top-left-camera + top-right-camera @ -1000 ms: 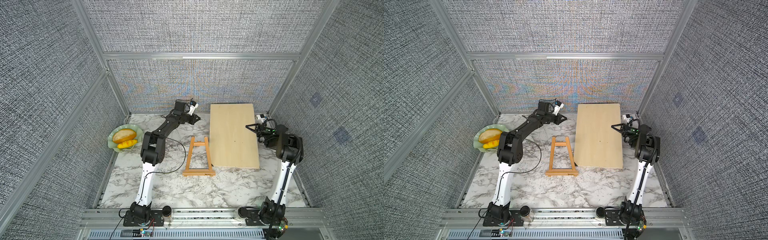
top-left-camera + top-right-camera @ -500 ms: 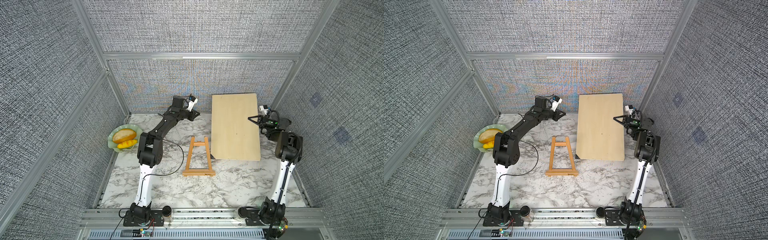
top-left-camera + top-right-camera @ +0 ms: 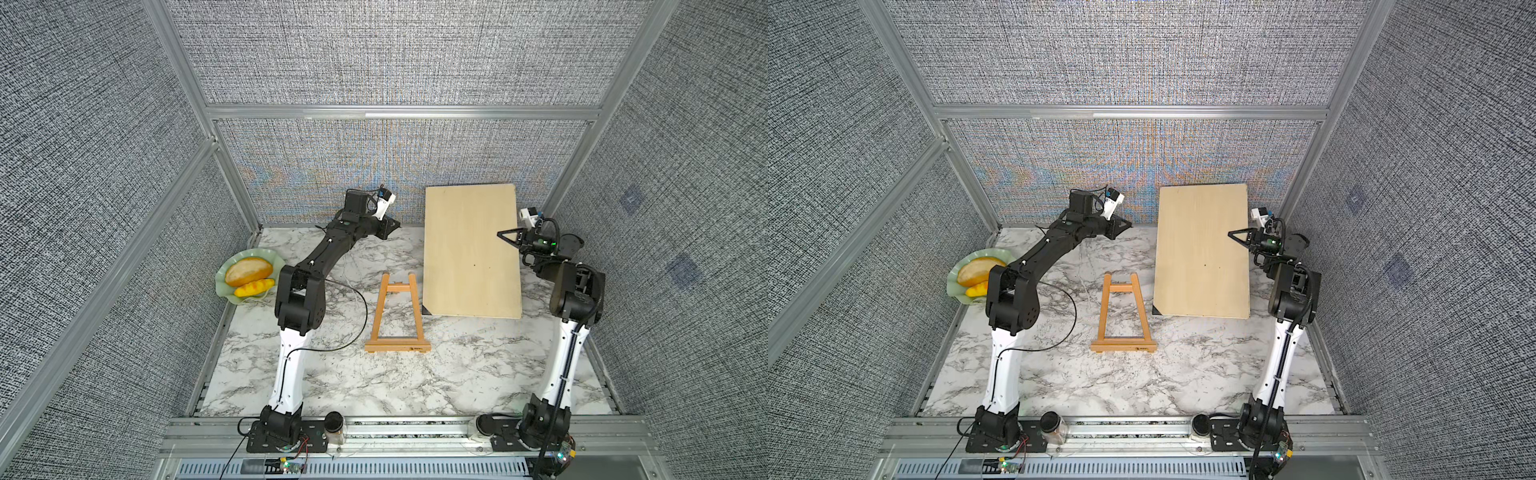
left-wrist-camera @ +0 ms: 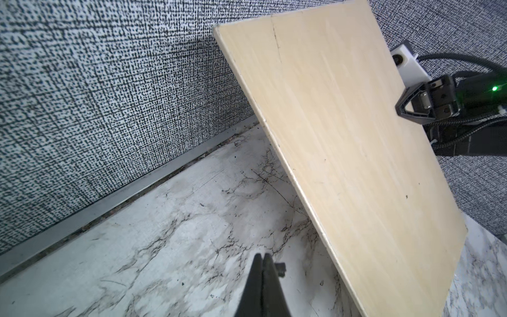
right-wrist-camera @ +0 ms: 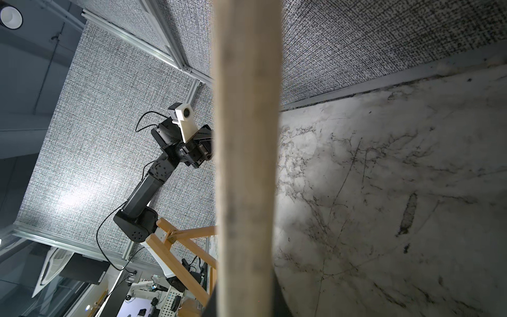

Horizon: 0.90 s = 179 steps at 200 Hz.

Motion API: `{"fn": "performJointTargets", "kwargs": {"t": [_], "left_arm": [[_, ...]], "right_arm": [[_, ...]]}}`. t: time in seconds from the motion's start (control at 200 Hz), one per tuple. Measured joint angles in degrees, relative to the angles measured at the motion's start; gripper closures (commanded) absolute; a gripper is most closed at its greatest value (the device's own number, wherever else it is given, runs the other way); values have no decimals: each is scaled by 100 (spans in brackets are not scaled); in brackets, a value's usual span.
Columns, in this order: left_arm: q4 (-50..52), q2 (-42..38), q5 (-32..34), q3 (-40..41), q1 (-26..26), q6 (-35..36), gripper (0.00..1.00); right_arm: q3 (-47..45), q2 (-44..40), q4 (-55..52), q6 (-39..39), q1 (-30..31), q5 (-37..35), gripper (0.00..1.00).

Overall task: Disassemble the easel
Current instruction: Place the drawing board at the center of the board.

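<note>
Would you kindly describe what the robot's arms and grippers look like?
The left arm and right arm have white lower links, black upper links. The left gripper and right gripper are black, triangular. A black cable loops off the left arm.

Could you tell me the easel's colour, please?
The easel is orange-tan wood, clearest in a top view.

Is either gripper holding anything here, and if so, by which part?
The right gripper is shut on the plywood board, clamping its long edge on the robot's right side. The left gripper is shut on nothing.
</note>
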<state>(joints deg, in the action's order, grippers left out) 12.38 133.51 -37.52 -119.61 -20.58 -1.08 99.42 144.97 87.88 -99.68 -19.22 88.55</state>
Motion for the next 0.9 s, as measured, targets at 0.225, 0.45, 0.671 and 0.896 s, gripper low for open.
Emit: {"fn": "performJointTargets", "kwargs": {"t": [0.225,0.45,0.671,0.896], "left_arm": [[26,-48,0,31,-2,57,100],[26,-98,-2,92,0,114,100],[61,-98,-2,98,-2,149,100],[70,-120,2,98,-2,162,100]], "right_arm": [[-293,98,-22,-107,-57,0,91],[-457,144,-59,-70,-101,0,82],[210,603,-109,-280,-125,0,1],[162,658,-153,-378,-212,-2,1]]}}
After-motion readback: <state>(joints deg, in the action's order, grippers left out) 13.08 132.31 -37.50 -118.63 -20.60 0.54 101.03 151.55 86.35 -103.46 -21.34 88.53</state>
